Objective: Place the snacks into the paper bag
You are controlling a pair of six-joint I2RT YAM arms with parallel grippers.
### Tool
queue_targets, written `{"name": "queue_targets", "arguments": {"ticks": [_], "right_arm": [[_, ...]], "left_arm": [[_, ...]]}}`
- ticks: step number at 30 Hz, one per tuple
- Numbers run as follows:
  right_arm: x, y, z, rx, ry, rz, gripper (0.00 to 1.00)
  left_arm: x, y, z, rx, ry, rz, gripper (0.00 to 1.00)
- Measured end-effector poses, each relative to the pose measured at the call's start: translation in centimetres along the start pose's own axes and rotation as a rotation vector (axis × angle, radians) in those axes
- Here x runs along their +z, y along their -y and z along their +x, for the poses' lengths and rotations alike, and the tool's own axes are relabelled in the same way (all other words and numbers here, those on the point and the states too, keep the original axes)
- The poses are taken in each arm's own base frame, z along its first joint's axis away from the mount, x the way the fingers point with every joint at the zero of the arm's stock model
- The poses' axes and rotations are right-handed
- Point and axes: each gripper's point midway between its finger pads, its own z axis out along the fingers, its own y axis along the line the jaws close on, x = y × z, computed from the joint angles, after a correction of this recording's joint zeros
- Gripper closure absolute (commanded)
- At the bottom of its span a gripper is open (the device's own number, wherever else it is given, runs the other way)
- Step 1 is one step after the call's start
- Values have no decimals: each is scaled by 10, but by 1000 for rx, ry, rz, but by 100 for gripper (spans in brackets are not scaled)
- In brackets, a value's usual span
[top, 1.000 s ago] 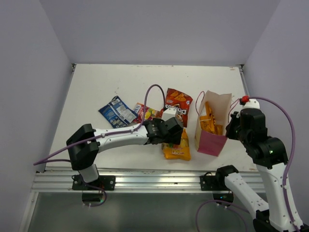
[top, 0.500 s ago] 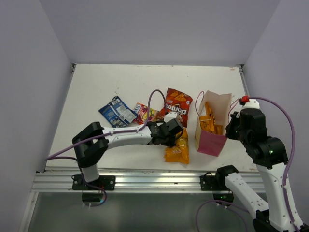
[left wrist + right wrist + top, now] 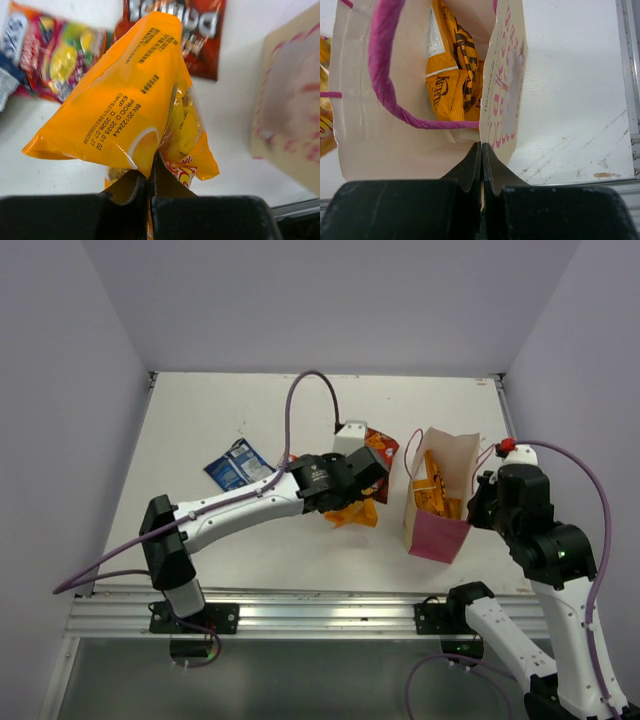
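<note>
The left arm's jaws pinch an edge of the small orange packet (image 3: 125, 100), holding it off the bench (image 3: 200, 410), above the red Doritos packet (image 3: 175, 30) and the candy packet (image 3: 50, 55), just beside the paper bag (image 3: 438, 535). The right arm's jaws are pressed together on the bag's rim; the orange Honey bag (image 3: 452, 75) stands inside

Left gripper (image 3: 150, 172) clamped tight, extended rightward; right gripper (image 3: 481, 150) clamped tight, angled down
</note>
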Motion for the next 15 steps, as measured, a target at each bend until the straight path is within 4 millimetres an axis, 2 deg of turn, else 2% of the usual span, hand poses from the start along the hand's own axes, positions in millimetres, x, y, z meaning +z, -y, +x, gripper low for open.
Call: {"name": "queue_targets", "arguments": {"ticks": [4, 6, 8, 10, 12, 13, 15], "right_arm": [[0, -1, 0, 0, -1, -3, 100], [0, 0, 0, 0, -1, -3, 100], [0, -1, 0, 0, -1, -4, 100], [0, -1, 0, 0, -1, -3, 100], [0, -1, 0, -1, -2, -3, 100], [0, -1, 0, -1, -2, -3, 100], [0, -1, 0, -2, -2, -4, 100]], "left_arm": [[-51, 28, -95, -52, 234, 100, 100], [-93, 47, -148, -73, 389, 188, 100], [-132, 62, -182, -66, 524, 247, 100], [-169, 74, -207, -53, 655, 282, 100], [-199, 87, -222, -47, 757, 322, 100], [-213, 98, -221, -34, 793, 353, 100], [-228, 114, -219, -3, 836, 397, 100]]}}
